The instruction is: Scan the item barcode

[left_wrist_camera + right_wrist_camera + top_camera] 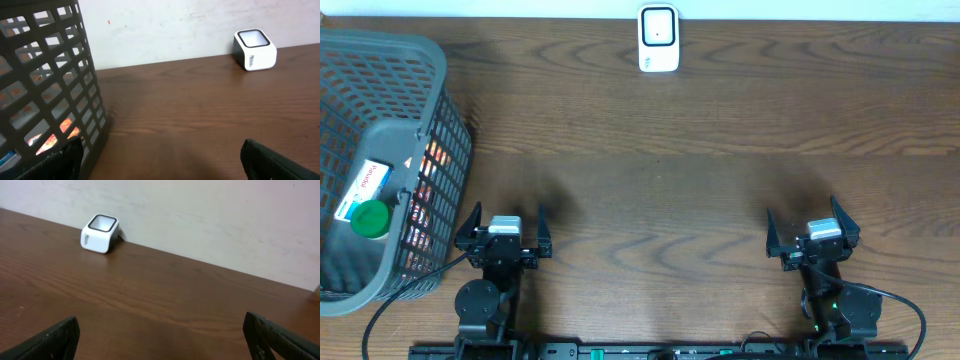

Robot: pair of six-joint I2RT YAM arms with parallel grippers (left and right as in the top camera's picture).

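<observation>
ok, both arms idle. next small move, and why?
Probably lift the left pincer over the basket rim toward the green-capped bottle. It and the right pincer stand open and empty, the items lie in the basket beside the left arm, and nothing faces the scanner.

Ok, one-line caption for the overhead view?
With left gripper and right gripper open and empty, a filled basket sits left, white scanner at far edge of table.

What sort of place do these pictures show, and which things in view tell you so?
Probably a mock shop checkout: a white barcode scanner at the far edge of the wooden table, and a dark mesh basket of packaged goods.
</observation>
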